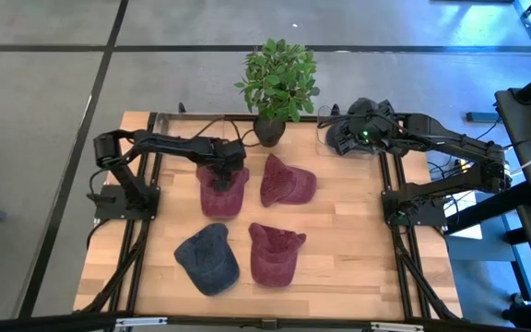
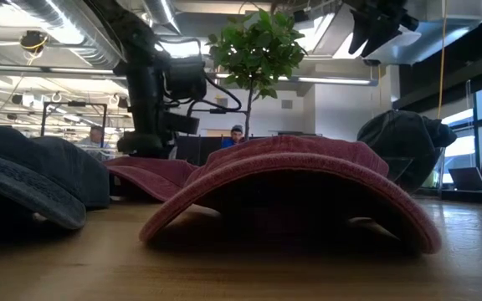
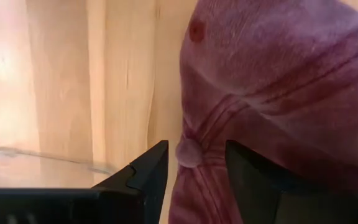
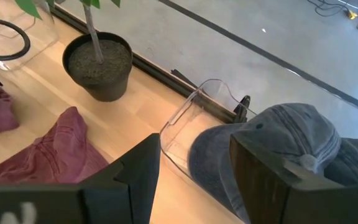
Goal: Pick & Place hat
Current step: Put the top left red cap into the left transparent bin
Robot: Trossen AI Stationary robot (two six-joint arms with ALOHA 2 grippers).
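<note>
Four hats lie on the wooden table: a red hat (image 1: 221, 192) at the far left, a red hat (image 1: 288, 183) beside it, a red hat (image 1: 275, 254) near the front and a dark blue hat (image 1: 207, 261) at the front left. My left gripper (image 1: 221, 170) is open, low over the far-left red hat (image 3: 278, 81), one finger on either side of its top button (image 3: 188, 153). My right gripper (image 1: 347, 138) is open and empty above a clear bin (image 4: 188, 115) at the far right, which holds a blue-grey hat (image 4: 278, 146). My left gripper comes at the red hat's crown from above, its open fingers (image 3: 148, 168) on either side of the top button. I cannot tell whether they touch the cloth. The hat lies flat on the table.
A potted plant (image 1: 277, 83) stands at the middle of the far edge, between the two arms. A second clear bin (image 1: 169, 124) stands at the far left corner. Bare wood shows along the table's right side (image 1: 358, 249).
</note>
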